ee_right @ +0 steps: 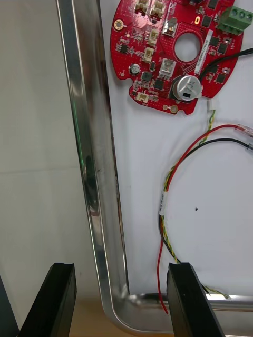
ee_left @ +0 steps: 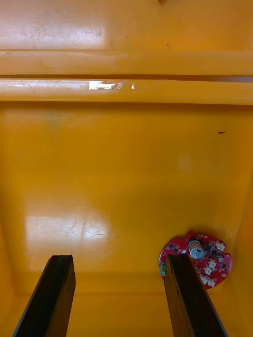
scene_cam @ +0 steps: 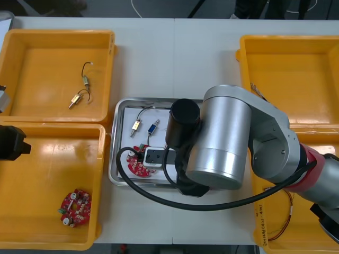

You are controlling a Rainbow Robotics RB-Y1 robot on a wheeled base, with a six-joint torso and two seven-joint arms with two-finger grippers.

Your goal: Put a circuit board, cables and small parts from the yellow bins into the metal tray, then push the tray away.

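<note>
Two grippers: right gripper point(ee_right: 120, 269) spread wide, straddling the rim of the metal tray point(ee_right: 87, 158) at a corner; left gripper point(ee_left: 119, 260) spread, empty, over a yellow bin point(ee_left: 126, 158).
Writing: white tag on red and yellow cable point(ee_right: 163, 202), unreadable.
Circuit board point(ee_right: 153, 58): round, red, holed, flat in tray, green connector away from fingers.
Cable axis: board toward fingers.

Yellow bins point(scene_cam: 47, 69) point(scene_cam: 47, 174) point(scene_cam: 296, 69) point(scene_cam: 273, 209) 4, tray point(scene_cam: 117, 159) 1, circ. boards point(scene_cam: 75, 207) point(scene_cam: 139, 167) 2, sm. metal parts point(scene_cam: 85, 80) point(scene_cam: 76, 99) point(scene_cam: 136, 125) point(scene_cam: 153, 127) 4, cables point(scene_cam: 159, 193) unclear.

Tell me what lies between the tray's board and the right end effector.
The red and yellow cable lies in the tray between board and right end effector, in the right wrist view.
</note>
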